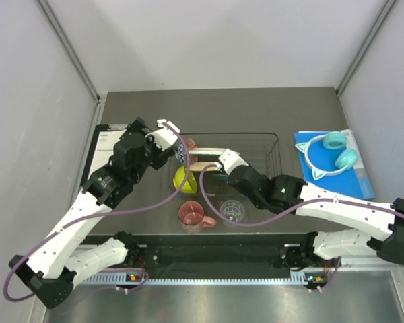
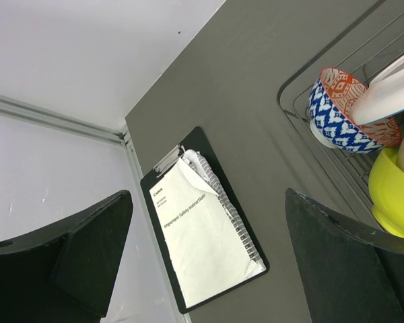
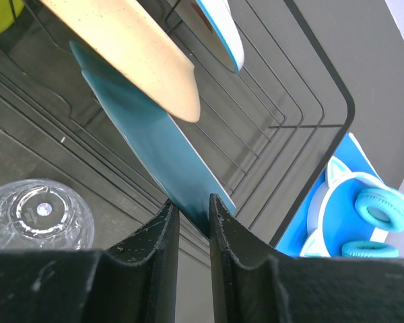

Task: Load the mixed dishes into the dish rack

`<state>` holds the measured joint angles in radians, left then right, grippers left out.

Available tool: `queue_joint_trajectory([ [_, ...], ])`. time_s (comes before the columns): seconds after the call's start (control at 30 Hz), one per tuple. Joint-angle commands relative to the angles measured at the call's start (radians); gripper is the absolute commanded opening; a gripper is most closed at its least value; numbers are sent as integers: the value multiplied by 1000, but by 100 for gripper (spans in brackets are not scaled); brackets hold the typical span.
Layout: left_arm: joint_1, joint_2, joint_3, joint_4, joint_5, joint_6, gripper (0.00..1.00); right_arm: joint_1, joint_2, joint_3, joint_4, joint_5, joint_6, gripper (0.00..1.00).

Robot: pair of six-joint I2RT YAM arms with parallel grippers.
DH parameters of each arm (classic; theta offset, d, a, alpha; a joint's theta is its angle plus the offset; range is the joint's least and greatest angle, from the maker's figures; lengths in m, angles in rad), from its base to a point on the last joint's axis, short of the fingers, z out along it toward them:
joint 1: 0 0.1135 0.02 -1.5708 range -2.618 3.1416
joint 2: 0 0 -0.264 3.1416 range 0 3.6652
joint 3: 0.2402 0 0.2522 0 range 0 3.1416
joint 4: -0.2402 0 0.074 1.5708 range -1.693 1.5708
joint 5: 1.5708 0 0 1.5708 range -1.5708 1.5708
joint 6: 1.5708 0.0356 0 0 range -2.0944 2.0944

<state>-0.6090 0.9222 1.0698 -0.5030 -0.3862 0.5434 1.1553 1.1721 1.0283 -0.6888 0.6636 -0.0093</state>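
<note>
The dark wire dish rack (image 1: 259, 145) stands mid-table. My right gripper (image 1: 219, 169) is shut on the rim of the teal scalloped plate (image 3: 155, 148) and holds it on edge inside the rack (image 3: 283, 114); the fingertips (image 3: 192, 208) pinch its lower corner. The peach plate (image 3: 135, 47) leans right beside it. The blue-patterned bowl (image 2: 340, 121) and the lime-green bowl (image 2: 394, 195) sit at the rack's left end. The pink mug (image 1: 190, 214) and the clear glass (image 1: 232, 210) stand in front of the rack. My left gripper (image 2: 209, 262) is open and empty above the table, left of the rack.
The clipboard with white paper (image 2: 202, 229) lies at the left table edge, under my left gripper. Turquoise headphones (image 1: 333, 155) rest on a blue pad right of the rack. Grey walls close in on both sides.
</note>
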Motion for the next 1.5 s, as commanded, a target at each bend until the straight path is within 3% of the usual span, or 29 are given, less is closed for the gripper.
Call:
queue_joint_trajectory([
  [0.0, 6, -28, -27, 76, -11, -8, 99, -16, 35, 58, 90, -62, 42, 8],
  [0.4, 28, 13, -123, 41, 9, -105, 99, 27, 135, 137, 123, -151, -23, 2],
  [0.53, 147, 41, -156, 73, 62, -137, 99, 43, 166, 156, 127, -154, -32, 2],
  [0.63, 295, 107, -179, 95, 121, -143, 99, 58, 178, 164, 132, -151, -41, 1],
  [0.73, 362, 217, -180, 74, 147, -145, 98, 60, 181, 170, 132, -144, -47, 2],
  [1.1, 364, 492, -94, 70, 216, -232, 94, 58, 210, 187, 163, -144, -60, 1],
  [1.47, 278, 538, -64, 84, 245, -281, 91, 60, 313, 254, 212, -177, -124, 0],
])
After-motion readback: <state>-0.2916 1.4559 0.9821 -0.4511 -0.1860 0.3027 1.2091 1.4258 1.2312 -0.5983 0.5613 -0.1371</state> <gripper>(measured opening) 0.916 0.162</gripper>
